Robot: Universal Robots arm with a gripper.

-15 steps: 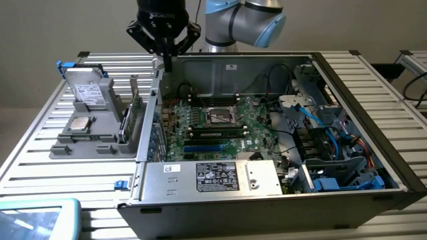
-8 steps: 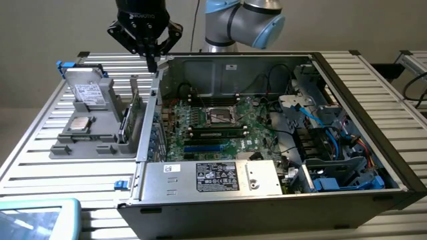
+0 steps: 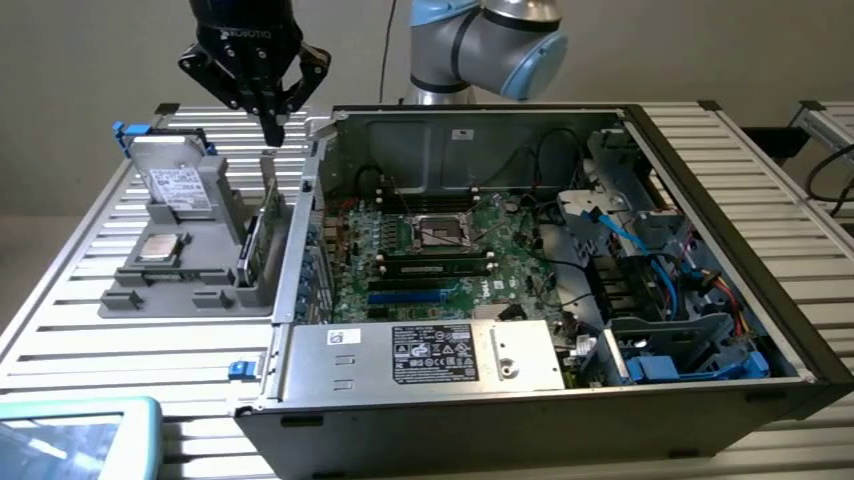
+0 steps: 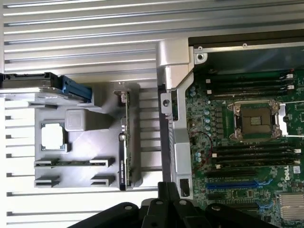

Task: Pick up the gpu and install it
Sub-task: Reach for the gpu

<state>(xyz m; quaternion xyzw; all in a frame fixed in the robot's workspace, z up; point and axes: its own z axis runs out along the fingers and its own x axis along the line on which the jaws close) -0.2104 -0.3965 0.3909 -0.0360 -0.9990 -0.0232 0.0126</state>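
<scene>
- Gripper [image 3: 274, 135] hangs tips-down high over the gap between the grey holder [image 3: 174, 290] and the PC case, fingers pressed together, nothing between them.
- Wrist view: same gripper [image 4: 167, 186], fingers tight together.
- Gpu [image 3: 272, 215] not picked up. It stands on edge in a slot of the holder, on the side next to the PC case [image 3: 534, 400], green board side facing the case.
- Gripper tips are well above the gpu and off to its case side; looks apart, no contact I can see.
- Wrist view shows the gpu [image 4: 124, 137] edge-on, a thin strip along the holder's side.
- Also in the holder: a grey drive w/ white sticker [image 3: 176, 190] propped at the far end, and a square CPU chip [image 3: 160, 247] lying flat.
- Case sits open on the slatted metal surface [image 3: 80, 330], motherboard [image 3: 441, 240] exposed; power supply [image 3: 427, 355] at the near end.
</scene>
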